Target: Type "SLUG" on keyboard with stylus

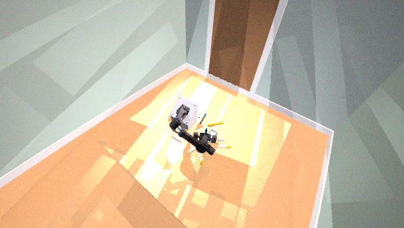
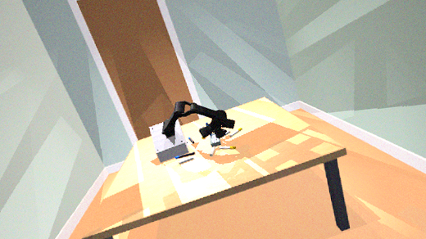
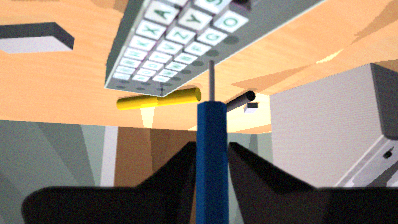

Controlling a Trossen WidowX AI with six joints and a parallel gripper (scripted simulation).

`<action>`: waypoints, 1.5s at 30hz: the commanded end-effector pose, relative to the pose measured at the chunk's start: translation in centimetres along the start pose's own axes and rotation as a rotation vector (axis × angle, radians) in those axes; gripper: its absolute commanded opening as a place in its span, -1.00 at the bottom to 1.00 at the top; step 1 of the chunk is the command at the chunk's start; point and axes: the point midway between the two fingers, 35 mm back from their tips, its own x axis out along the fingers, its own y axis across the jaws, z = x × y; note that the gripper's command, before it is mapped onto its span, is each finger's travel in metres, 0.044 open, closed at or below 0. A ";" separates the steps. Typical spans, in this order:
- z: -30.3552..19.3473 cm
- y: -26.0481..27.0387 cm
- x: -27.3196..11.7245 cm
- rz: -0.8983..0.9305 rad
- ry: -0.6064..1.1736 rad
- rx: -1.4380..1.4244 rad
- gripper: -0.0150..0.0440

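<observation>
The stylus [image 3: 212,160] [image 1: 206,130] has a blue body and a thin grey tip. My gripper [image 3: 211,149] is shut on its blue body, and the tip points away from the fingers toward the keyboard. The keyboard [image 3: 275,30] [image 1: 212,133] [image 2: 215,142] is grey with pale square keys and green letters. It runs off the top of the wrist view, where A, Y, O, X and Z are legible and an S is partly cut off. The tip shows in front of its side edge, beside the key rows; contact cannot be told. L and U are not readable.
A yellow marker [image 3: 160,99] [image 1: 215,124] lies past the keyboard's far end. A dark marker [image 3: 241,101] [image 1: 202,118] lies near the pale arm base [image 3: 320,125] [image 2: 171,151]. A block [image 3: 40,44] lies left of the keyboard. Several white pens lie around the gripper.
</observation>
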 end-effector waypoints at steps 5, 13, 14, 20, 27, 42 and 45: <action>0.3 0.0 0.1 -0.002 -0.004 -0.006 -0.22; 0.7 0.0 0.4 -0.002 -0.004 -0.006 -0.22; 0.7 0.0 0.4 -0.002 -0.004 -0.006 -0.22; 1.0 0.0 0.6 -0.002 -0.004 -0.006 -0.22; 1.2 0.0 0.7 -0.002 -0.004 -0.006 -0.22; 1.8 0.0 1.0 -0.002 -0.004 -0.006 -0.22; 1.7 0.0 0.9 -0.002 -0.004 -0.006 -0.22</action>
